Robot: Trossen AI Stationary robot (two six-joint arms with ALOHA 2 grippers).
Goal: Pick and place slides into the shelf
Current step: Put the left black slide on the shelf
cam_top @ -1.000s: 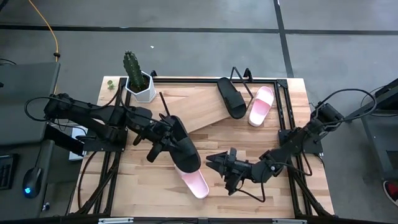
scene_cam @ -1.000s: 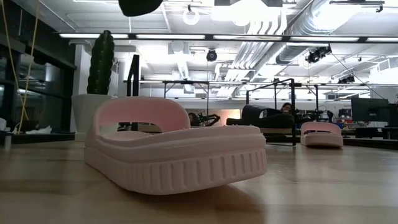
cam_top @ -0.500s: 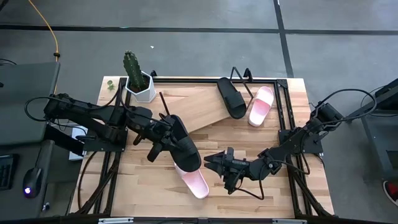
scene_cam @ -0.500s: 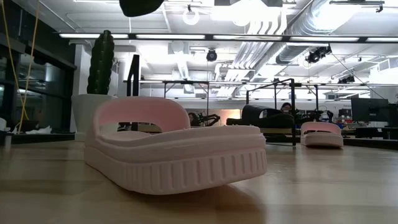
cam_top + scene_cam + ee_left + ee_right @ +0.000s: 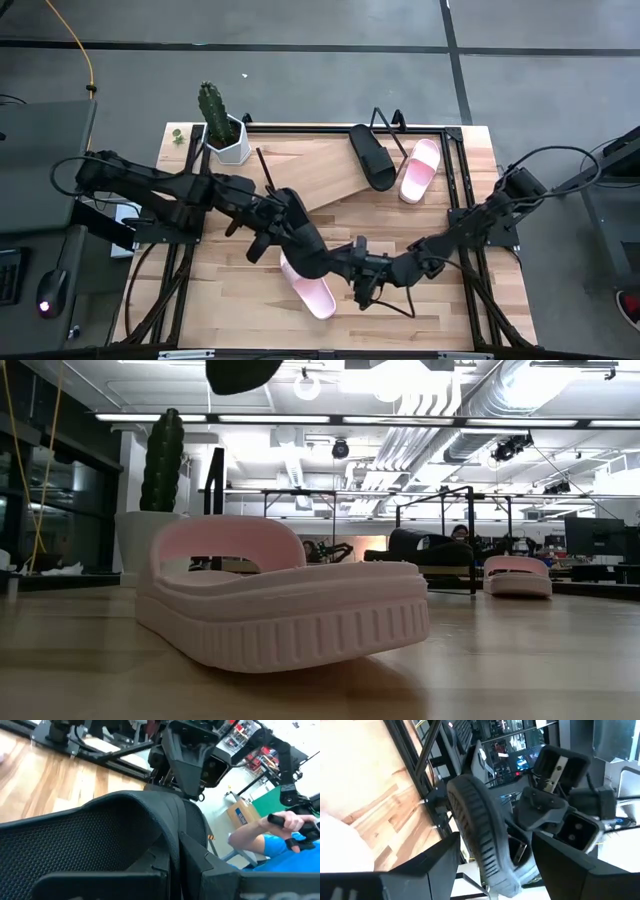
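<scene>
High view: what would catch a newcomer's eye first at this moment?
The two arms meet mid-table: the left gripper is shut on a black slide held above the tabletop, and the open right gripper reaches up to its far end. A pink slide lies on the table partly beneath them. At the back, another black slide already rests on the shelf, beside a potted cactus, and another pink slide lies on the table to the right of the shelf.

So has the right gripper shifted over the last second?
Yes. In the high view the right gripper has moved left, away from the table's right edge, and now sits open at the toe of the black slide held by the left gripper.
</scene>
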